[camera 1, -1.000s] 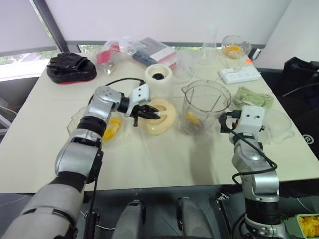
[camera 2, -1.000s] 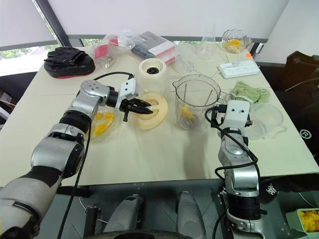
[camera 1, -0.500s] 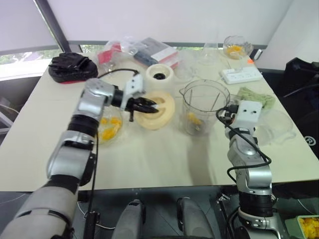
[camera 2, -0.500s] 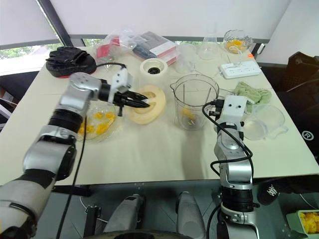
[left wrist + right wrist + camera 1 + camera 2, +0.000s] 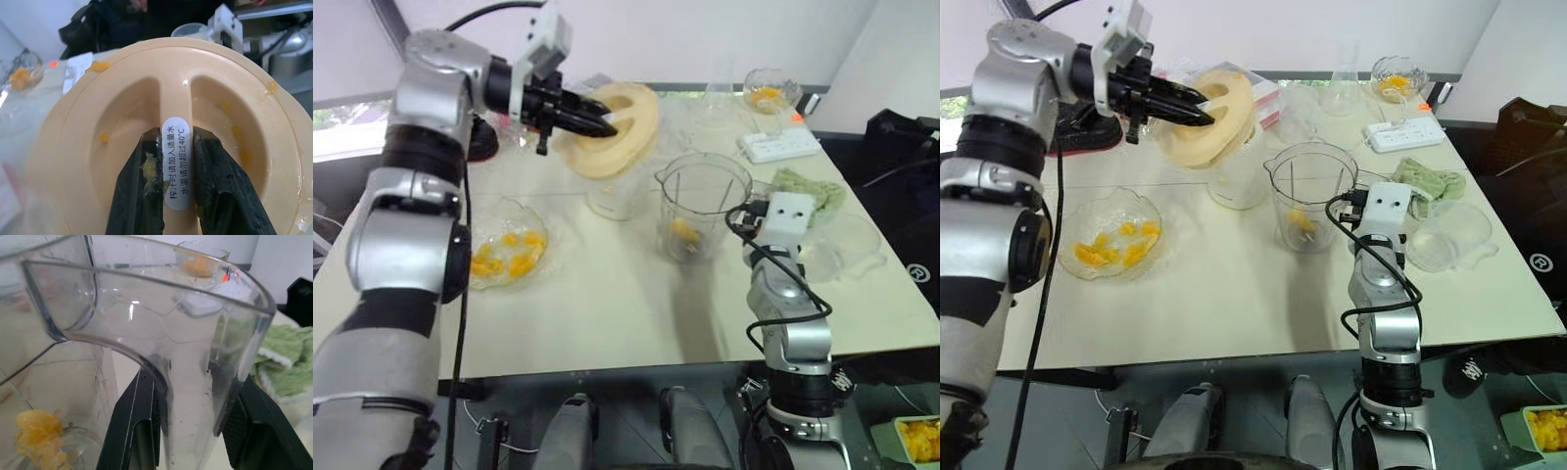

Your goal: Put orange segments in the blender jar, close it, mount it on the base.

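Your left gripper (image 5: 177, 188) is clamped on the centre rib of the cream lid (image 5: 612, 127), held up in the air, tilted, higher than the blender jar (image 5: 699, 210) and to the left of it. Your right gripper (image 5: 188, 428) has its fingers closed round the jar's handle. Jar stands upright on the table (image 5: 607, 313), lid off, w/ orange segments (image 5: 681, 231) at its bottom. More segments lie in the glass bowl (image 5: 494, 277) to the left. The base (image 5: 1234, 182) sits beside the jar, under the lid.

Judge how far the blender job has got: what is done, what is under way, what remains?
Done: orange segments lie in the blender jar. Under way: the left gripper holds the cream lid by its ridge, raised above the table, while the right gripper clamps the jar's handle. Left: closing the jar and mounting it on the base.
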Tool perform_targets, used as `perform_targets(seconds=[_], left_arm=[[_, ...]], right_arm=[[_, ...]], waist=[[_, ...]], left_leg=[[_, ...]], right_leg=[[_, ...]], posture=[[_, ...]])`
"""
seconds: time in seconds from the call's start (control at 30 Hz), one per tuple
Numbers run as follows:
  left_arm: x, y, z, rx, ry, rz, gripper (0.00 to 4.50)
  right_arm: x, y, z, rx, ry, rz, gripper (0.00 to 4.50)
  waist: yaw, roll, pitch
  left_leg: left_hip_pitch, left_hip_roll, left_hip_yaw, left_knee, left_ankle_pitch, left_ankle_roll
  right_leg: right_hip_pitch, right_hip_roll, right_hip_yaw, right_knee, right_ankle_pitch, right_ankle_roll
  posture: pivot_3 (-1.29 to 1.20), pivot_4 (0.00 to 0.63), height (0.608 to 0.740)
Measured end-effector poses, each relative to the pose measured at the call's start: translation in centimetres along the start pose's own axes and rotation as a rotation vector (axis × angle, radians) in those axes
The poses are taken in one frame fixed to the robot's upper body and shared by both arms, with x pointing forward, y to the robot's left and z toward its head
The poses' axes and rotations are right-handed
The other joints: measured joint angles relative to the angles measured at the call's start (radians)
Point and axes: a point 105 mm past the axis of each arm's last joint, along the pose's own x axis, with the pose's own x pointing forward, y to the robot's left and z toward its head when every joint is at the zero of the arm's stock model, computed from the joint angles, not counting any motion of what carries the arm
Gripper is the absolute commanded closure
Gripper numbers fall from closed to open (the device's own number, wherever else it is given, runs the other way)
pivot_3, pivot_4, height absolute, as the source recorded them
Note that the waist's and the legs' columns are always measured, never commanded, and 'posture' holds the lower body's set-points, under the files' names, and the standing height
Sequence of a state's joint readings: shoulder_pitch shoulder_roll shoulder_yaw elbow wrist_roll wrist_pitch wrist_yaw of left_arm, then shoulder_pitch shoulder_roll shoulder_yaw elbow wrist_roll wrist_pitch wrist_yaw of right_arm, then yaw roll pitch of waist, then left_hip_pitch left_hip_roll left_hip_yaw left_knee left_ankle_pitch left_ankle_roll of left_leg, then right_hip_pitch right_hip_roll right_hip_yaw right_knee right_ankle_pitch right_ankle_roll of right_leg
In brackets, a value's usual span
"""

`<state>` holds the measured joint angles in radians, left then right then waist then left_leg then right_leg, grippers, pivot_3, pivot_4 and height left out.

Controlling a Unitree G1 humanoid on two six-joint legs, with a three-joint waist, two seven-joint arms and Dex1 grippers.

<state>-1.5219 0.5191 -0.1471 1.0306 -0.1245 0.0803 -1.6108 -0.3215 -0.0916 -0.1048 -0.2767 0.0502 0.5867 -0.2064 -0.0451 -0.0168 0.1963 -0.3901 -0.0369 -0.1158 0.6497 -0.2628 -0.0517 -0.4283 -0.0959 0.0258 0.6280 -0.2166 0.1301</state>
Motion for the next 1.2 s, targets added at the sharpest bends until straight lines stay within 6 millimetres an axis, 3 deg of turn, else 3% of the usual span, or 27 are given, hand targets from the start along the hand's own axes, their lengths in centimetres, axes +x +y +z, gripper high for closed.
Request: perform_targets(seconds=[0.2, 0.47, 0.8, 1.2], left_arm=[[4.5, -0.8, -0.8, 0.025, 0.026, -0.112, 4.23], [7.2, -1.4, -1.0, 0.044, 0.047, -0.158, 4.23], [8.9, -2.1, -2.2, 0.102, 0.157, -0.207, 4.23], [8.5, -2.6, -3.1, 0.163, 0.237, -0.26, 4.23]], right_arm=[[-0.6, 2.6, 0.3, 0.002, 0.01, 0.11, 3.43], [-1.7, 5.4, 0.4, -0.022, 0.025, 0.26, 3.43], [-1.9, 5.6, 0.0, -0.026, 0.037, 0.271, 3.43], [-1.7, 5.4, -0.2, -0.027, 0.033, 0.257, 3.43]], waist=[[-0.005, 0.001, 0.001], [-0.001, 0.001, 0.001], [0.0, 0.001, 0.001], [0.0, 0.001, 0.001]], left_leg=[[-0.001, 0.0, 0.0, -0.001, 0.0, 0.0], [-0.002, 0.0, 0.0, 0.0, 0.0, 0.0], [-0.002, 0.0, 0.0, 0.0, 0.0, 0.0], [-0.001, 0.0, 0.0, 0.0, 0.0, 0.0]], right_leg=[[-0.002, 0.0, 0.0, 0.001, 0.0, 0.0], [-0.002, 0.0, 0.0, 0.001, 0.0, 0.0], [-0.002, 0.0, 0.0, 0.001, 0.0, 0.0], [-0.002, 0.0, 0.0, 0.001, 0.0, 0.0]], posture=[[0.0, 0.15, 0.74], [0.0, 0.15, 0.74], [0.0, 0.15, 0.74], [0.0, 0.15, 0.74]])
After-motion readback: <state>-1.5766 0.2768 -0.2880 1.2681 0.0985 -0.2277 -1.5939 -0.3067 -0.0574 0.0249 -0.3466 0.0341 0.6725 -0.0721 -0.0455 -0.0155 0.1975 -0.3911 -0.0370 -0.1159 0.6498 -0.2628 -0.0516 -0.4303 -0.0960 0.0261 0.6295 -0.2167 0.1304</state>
